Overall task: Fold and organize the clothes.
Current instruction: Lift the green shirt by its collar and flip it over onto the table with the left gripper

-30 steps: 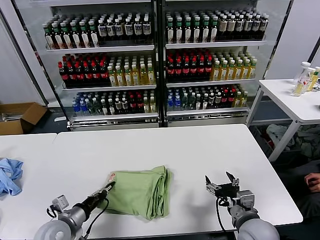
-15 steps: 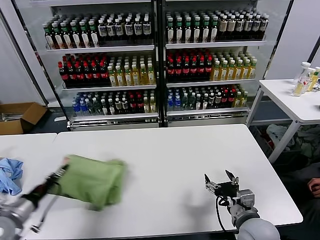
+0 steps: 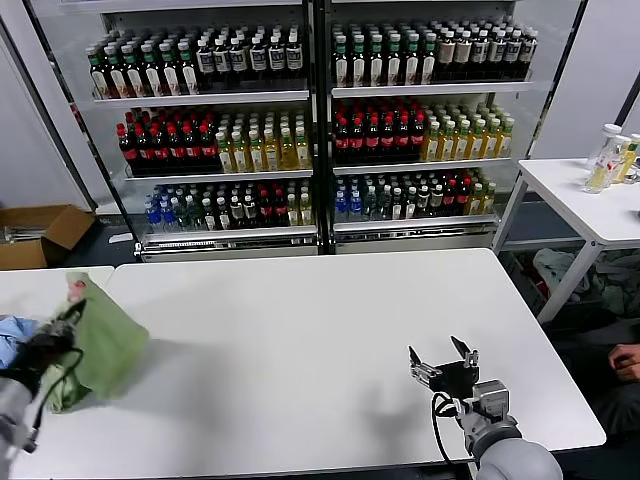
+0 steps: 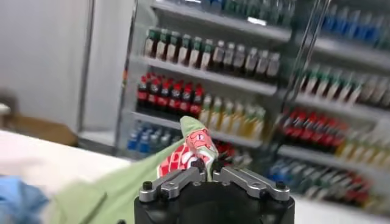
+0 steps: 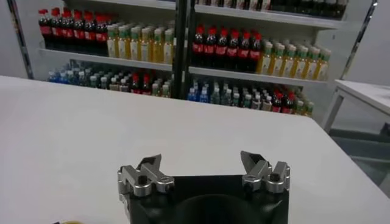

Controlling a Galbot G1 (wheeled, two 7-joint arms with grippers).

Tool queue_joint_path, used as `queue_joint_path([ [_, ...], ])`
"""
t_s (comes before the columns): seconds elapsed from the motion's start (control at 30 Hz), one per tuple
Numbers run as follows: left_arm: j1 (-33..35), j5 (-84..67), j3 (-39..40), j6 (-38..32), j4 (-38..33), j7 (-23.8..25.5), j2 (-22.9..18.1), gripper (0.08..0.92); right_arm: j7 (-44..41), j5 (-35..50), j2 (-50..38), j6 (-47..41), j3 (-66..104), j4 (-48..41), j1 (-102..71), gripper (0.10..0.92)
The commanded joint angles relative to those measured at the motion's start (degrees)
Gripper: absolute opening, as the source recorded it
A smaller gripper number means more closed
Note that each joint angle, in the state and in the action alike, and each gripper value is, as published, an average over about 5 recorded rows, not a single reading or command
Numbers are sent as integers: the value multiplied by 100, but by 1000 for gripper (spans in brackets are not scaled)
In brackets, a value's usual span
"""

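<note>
The folded light green polo shirt [image 3: 105,340] hangs lifted at the far left of the white table [image 3: 330,350]. My left gripper [image 3: 50,338] is shut on its edge. In the left wrist view the shirt [image 4: 122,185] shows its pink-and-white print pinched between the closed left gripper [image 4: 208,167], with green cloth trailing below. My right gripper [image 3: 441,362] is open and empty, resting low over the table's front right. It also shows in the right wrist view [image 5: 204,167], jaws wide apart over bare table.
A small light-blue cloth [image 3: 12,335] lies on the adjoining table at the far left, partly behind the shirt. Drink shelves [image 3: 310,120] stand behind the table. A second white table [image 3: 590,200] with bottles is at the right, and a cardboard box [image 3: 35,232] on the floor at the left.
My left gripper has carried the folded shirt from the table's front centre to the far left and lifted it. The right arm has not moved.
</note>
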Motion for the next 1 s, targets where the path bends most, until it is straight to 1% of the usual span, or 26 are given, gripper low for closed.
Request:
queue_joint_path([
  [0.03, 126, 8679, 3371, -1485, 524, -242, -668, 118, -11, -150, -69, 86, 110, 87, -167, 823],
  [0.13, 200, 8952, 3646, -1374, 61, -78, -694, 118, -14, -169, -82, 129, 150, 121, -242, 823],
  [0.23, 265, 8999, 3907, -1145, -245, 126, -631, 118, -21, -195, -87, 164, 179, 169, -317, 823],
  [0.37, 268, 8877, 4184, -786, -318, 246, -611, 118, -24, -199, -73, 187, 207, 225, -372, 823],
  [0.5, 124, 8497, 4426, -440, -196, 169, -746, 118, -25, -197, -47, 194, 198, 265, -383, 823],
  [0.6, -45, 7607, 4593, -396, -25, -62, -860, 118, -28, -161, -32, 198, 182, 287, -367, 823],
  [0.73, -370, 5481, 4705, -562, 46, -411, -1064, 130, -25, -47, -8, 210, 123, 289, -287, 822],
  [0.87, -769, 3911, 4721, -698, 23, -662, -1287, 218, -21, 27, 38, 211, 12, 259, -171, 823],
  [1.0, -1149, 3403, 4809, -842, 202, -715, -1449, 339, -14, 37, 98, 194, -115, 189, -56, 823],
])
